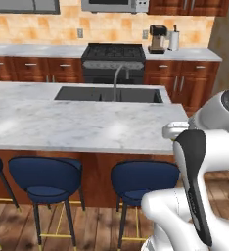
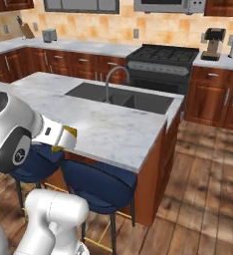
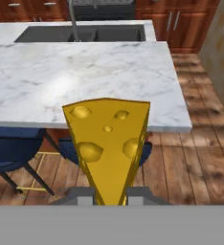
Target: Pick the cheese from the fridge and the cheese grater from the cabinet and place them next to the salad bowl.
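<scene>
With the pincer (image 3: 109, 198) pinching only the narrow tip of the cheese (image 3: 109, 143) at lower centre, above stools (image 3: 11, 153) and wooden floor short of the marble worktop (image 3: 85, 81), a jolt could likely drop the wedge.

island counter (image 1: 82, 125) | sink (image 1: 109, 94) set in its far side | stools (image 1: 48, 179) under its near edge | stove (image 1: 113, 61) behind it | cheese (image 3: 109, 143) before it, in gripper (image 3: 109, 195)
</scene>
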Tool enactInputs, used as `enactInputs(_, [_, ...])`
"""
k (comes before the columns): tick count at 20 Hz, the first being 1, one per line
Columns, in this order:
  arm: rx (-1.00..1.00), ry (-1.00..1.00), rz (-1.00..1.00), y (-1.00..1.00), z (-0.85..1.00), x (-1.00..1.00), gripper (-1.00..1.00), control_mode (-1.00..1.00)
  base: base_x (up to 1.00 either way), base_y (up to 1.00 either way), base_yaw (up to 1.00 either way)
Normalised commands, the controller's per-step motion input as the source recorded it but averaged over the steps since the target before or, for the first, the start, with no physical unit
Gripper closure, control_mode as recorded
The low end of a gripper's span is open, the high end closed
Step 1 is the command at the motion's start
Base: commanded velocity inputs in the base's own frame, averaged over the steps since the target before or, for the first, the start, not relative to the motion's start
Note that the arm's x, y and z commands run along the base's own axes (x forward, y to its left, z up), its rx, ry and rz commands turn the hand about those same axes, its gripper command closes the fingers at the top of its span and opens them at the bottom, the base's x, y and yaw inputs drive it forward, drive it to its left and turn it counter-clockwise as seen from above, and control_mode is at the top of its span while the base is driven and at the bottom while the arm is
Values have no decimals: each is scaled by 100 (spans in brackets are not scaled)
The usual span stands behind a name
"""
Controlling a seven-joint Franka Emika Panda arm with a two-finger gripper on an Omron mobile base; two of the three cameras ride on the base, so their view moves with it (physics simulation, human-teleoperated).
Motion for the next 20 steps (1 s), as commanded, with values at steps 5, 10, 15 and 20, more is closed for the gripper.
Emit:
enactInputs(5, [0, 0, 0, 0, 0, 0, 100, 100, -6, -100, 36])
enactInputs(10, [0, 0, 0, 0, 0, 0, 100, 100, 46, -100, 51])
enactInputs(15, [0, 0, 0, 0, 0, 0, 100, 100, 90, -100, 42])
enactInputs(20, [0, 0, 0, 0, 0, 0, 100, 100, 100, -100, 38])
